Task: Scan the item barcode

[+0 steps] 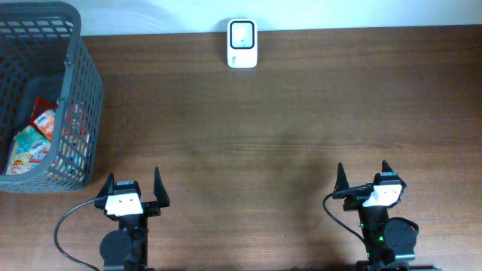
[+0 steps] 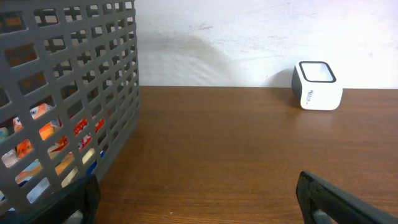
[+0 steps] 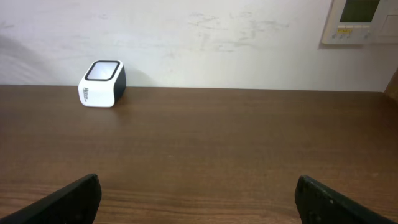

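packets (image 1: pixel 34 139): inside basket (image 1: pixel 84 75), far left, lying ahead and left of left gripper (image 1: pixel 133 182), the nearer arm; long axis cannot tell. scanner (image 1: pixel 242 43): back edge, centre. left gripper, right gripper (image 1: pixel 363 173): jaws spread wide, both empty

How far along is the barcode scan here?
Done: nothing visible; the snack packets lie in the grey basket, the white scanner stands alone at the far edge. In hand: nothing; left gripper and right gripper sit open and empty at the near edge. Left: take a packet out and show its barcode to the scanner.
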{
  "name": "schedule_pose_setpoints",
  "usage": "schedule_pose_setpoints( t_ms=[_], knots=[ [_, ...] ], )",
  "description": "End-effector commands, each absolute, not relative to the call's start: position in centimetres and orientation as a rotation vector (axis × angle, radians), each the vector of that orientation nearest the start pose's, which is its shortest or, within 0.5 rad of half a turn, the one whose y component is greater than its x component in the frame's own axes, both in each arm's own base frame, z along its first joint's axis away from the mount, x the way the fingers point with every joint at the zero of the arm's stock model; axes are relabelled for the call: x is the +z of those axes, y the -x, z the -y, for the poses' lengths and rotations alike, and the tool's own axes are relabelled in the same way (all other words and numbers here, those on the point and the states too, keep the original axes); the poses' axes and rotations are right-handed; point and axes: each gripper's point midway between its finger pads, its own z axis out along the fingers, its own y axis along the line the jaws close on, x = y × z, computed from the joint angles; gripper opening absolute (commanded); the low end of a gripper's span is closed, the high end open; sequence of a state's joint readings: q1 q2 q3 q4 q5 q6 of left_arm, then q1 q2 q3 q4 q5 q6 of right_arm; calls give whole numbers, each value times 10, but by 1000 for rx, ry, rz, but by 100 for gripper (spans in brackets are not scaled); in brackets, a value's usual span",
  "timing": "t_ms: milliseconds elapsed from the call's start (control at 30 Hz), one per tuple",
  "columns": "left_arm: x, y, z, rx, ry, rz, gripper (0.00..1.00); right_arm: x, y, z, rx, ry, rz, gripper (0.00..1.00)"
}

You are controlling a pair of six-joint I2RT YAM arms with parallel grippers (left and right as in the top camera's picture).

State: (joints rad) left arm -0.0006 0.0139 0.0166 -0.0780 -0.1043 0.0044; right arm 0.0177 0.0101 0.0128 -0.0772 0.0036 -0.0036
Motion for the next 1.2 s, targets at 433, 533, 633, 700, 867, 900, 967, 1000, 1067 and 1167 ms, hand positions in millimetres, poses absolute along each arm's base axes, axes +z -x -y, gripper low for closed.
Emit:
schedule_pose_setpoints(
  t_ms=[433,533,633,700,867,900,967,1000,1067,1167],
  knots=[
    [158,-245,-16,85,60,-1644,99,155,-246,-4,9,10,-1653,98],
    [158,-245,-16,85,60,-1644,99,155,-246,-4,9,10,-1653,99],
    [158,-245,-16,85,60,-1644,99,155,-246,-4,9,10,-1653,99],
    [158,-245,-16,85,60,-1644,99,155,-246,-4,9,10,-1653,99],
    [158,-245,-16,85,60,-1644,99,155,-246,-4,9,10,-1653,98],
    [158,-245,-16,85,60,-1644,99,155,-246,-4,9,10,-1653,99],
    [158,-245,-16,85,60,-1644,99,155,-246,-4,9,10,-1653,99],
    [158,-245,-16,85,60,-1644,99,155,-246,-4,9,10,-1653,98],
    [159,-245,-16,86,60,-1639,99,155,-246,-4,9,10,-1653,99],
    [161,-246,-2,-3,19,-1631,99,155,-246,-4,9,10,-1653,99]
  ],
)
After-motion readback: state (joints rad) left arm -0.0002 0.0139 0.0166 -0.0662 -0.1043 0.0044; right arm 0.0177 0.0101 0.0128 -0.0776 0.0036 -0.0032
